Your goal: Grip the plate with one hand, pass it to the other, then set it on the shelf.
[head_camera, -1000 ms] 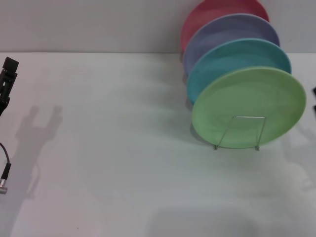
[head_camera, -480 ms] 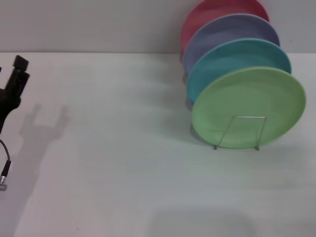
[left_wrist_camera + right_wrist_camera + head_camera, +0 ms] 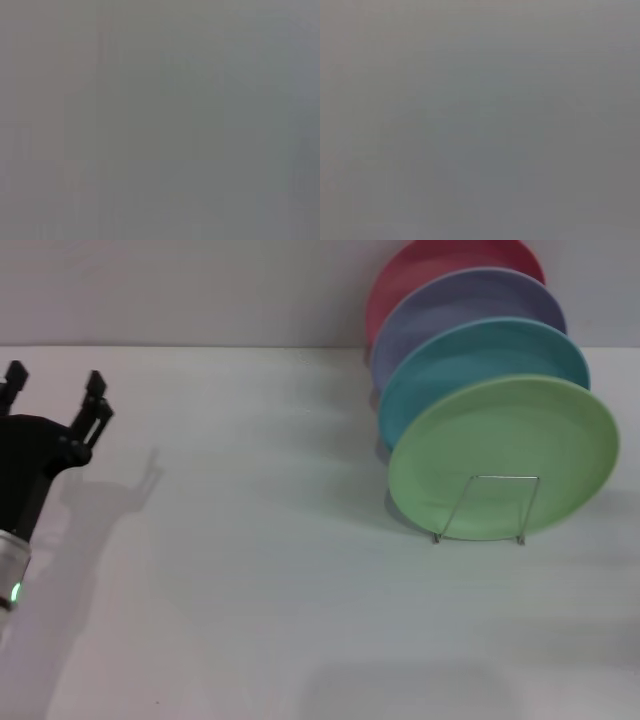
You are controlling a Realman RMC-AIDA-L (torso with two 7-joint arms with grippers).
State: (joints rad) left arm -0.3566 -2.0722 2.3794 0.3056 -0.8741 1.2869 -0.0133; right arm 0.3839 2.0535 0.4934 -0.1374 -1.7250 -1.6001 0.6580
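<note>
Green plate [image 3: 503, 457] standing on edge in the wire rack [image 3: 479, 507], at the right of the white table [image 3: 250, 570].

The plate is the nearest of four leaning in a row; close behind it stand a turquoise plate [image 3: 470, 355], a lavender plate [image 3: 460, 305] and a red plate [image 3: 430, 265], each overlapping the next. A rack loop crosses the green plate's lower face. The left gripper [image 3: 52, 395] hangs over the table's left edge, well apart from the plates, its fingers spread and holding nothing, with bare table between. Both wrist views show only plain grey; the right gripper appears nowhere.
</note>
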